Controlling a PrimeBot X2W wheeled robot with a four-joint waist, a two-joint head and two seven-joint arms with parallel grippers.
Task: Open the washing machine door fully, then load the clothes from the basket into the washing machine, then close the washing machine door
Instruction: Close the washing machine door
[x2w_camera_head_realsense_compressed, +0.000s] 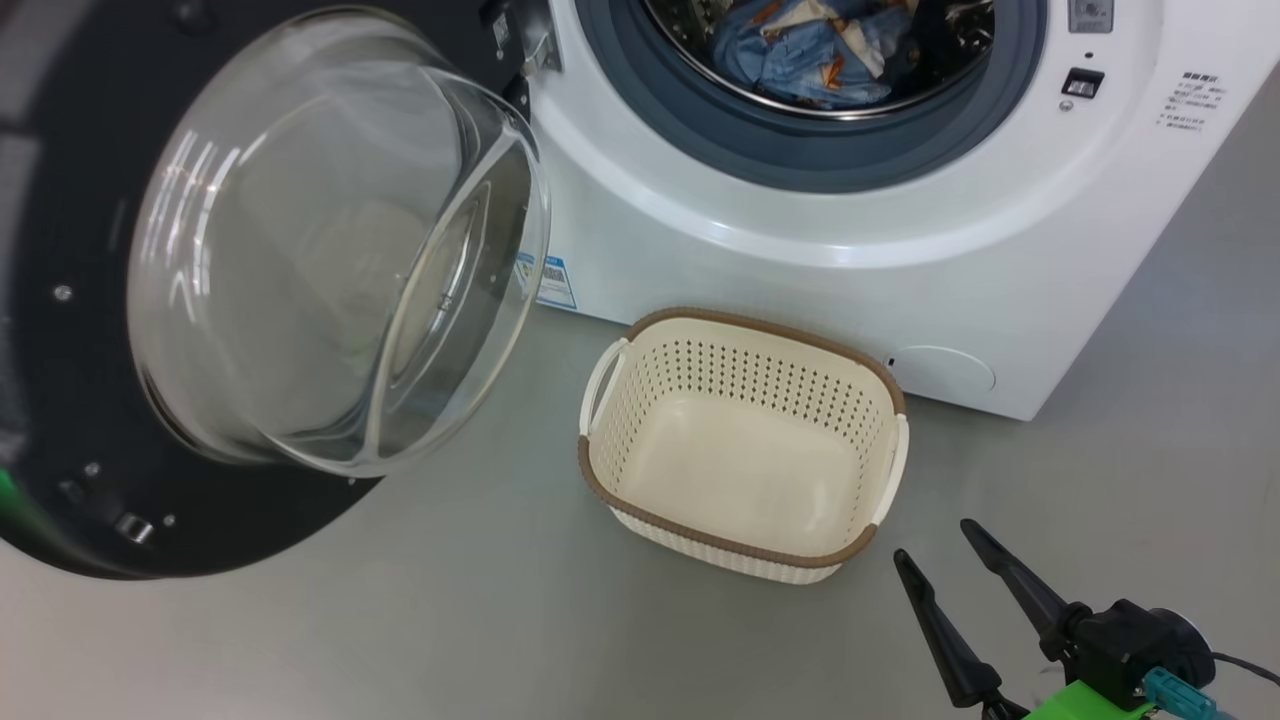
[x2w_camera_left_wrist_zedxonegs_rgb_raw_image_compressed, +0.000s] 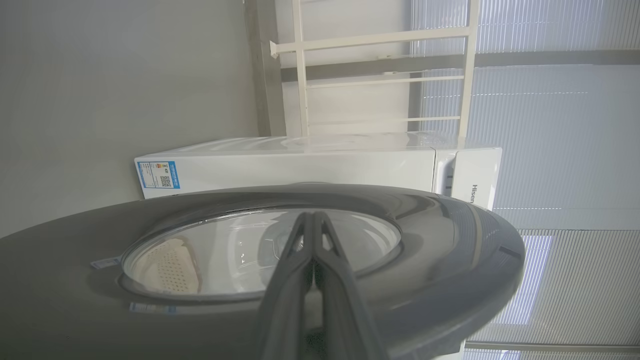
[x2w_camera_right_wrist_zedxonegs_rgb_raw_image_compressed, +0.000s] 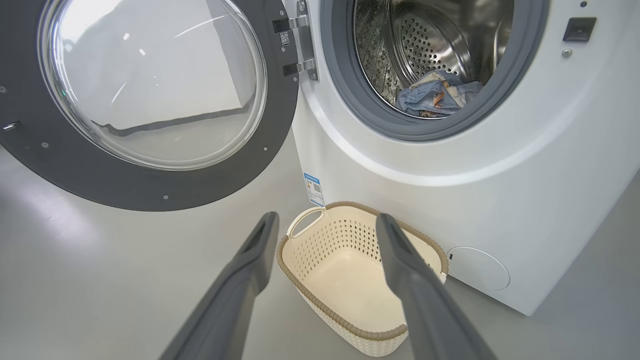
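One step seems to remain, closing the door (x2w_camera_head_realsense_compressed: 330, 260), since the clothes (x2w_camera_head_realsense_compressed: 810, 50) lie in the washing machine (x2w_camera_head_realsense_compressed: 800, 250) and the basket (x2w_camera_head_realsense_compressed: 700, 380) stands empty. Left gripper (x2w_camera_left_wrist_zedxonegs_rgb_raw_image_compressed: 312, 220), jaws pressed together, faces the door's outer side, nearer than the right gripper (x2w_camera_head_realsense_compressed: 935, 540), jaws wide, by the basket.

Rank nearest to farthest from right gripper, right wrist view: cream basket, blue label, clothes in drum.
1. Cream perforated plastic basket, under the right gripper.
2. Small blue label, on the white washing machine's front.
3. Light blue printed clothes, inside the drum.
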